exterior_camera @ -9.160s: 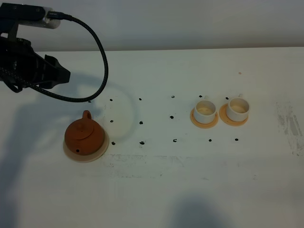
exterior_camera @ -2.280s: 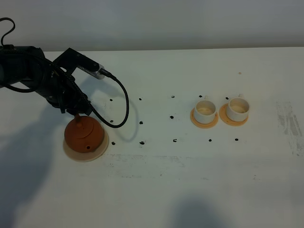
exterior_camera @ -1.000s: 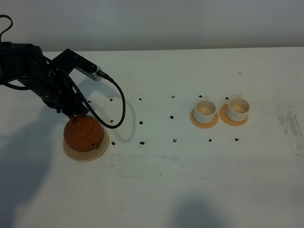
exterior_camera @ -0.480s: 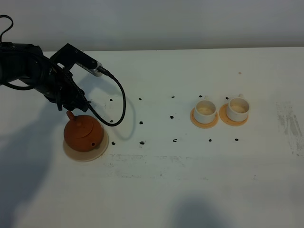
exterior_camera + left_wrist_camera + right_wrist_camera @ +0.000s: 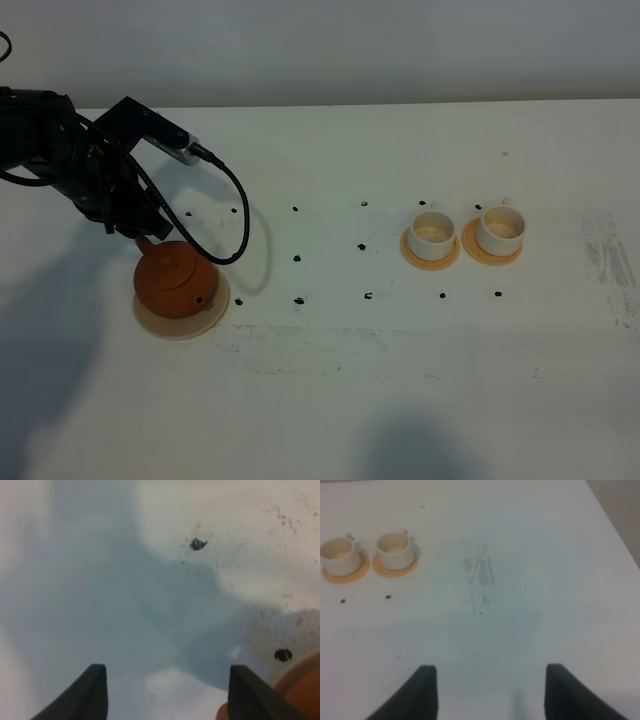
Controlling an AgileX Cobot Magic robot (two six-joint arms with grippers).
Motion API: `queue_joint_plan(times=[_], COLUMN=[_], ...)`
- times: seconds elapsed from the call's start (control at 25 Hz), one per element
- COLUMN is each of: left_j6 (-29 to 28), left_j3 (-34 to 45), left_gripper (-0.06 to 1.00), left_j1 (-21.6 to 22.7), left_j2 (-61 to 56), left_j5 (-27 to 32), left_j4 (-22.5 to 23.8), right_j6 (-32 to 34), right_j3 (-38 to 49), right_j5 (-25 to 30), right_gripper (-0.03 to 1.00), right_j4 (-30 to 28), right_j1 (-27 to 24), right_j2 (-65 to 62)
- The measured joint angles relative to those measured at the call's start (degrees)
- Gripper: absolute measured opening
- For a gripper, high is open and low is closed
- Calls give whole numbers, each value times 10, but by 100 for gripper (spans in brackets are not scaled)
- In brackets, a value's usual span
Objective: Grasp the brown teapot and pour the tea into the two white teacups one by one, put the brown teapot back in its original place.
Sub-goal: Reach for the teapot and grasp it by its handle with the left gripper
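The brown teapot (image 5: pixel 177 283) sits upright on its pale coaster (image 5: pixel 175 328), lid on, with the loop handle (image 5: pixel 146 243) turned toward the arm. The left hand (image 5: pixel 168 672) hangs right at that handle with its fingers spread wide and mostly bare surface (image 5: pixel 330 400) between them. In the wrist view a sliver of the handle shows just beside 1 finger (image 5: pixel 250 695), inside the gap.

That offset looks like the main risk. Closing from here would likely catch nothing, or only clip the handle's edge. A finger coming down on the clay could shove the teapot off the coaster or rock it, and tea might slop from the spout. A shallow pinch on the loop may also let the pot swing once it is lifted.

Well apart from the teapot stand the 2 white teacups, the nearer teacup (image 5: pixel 432 230) and the farther teacup (image 5: pixel 500 228), each on an orange saucer (image 5: pixel 430 262) and almost touching. Their mouths are small, so a swinging pot could miss or knock the neighbouring cup.

Farthest from the teapot, beyond the cups, the right hand (image 5: pixel 487 672) hovers open and empty.
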Motion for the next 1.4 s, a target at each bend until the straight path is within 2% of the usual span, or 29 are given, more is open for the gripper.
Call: queue_joint_plan(times=[1.4], left_j6=[-14], left_j3=[0], left_gripper=[51], left_j1=[11], left_j2=[0], left_j5=[71], left_j4=[-10], right_j6=[0], right_j3=[0], right_j5=[0], right_gripper=[46], right_j4=[0], right_j1=[0], right_j2=[0])
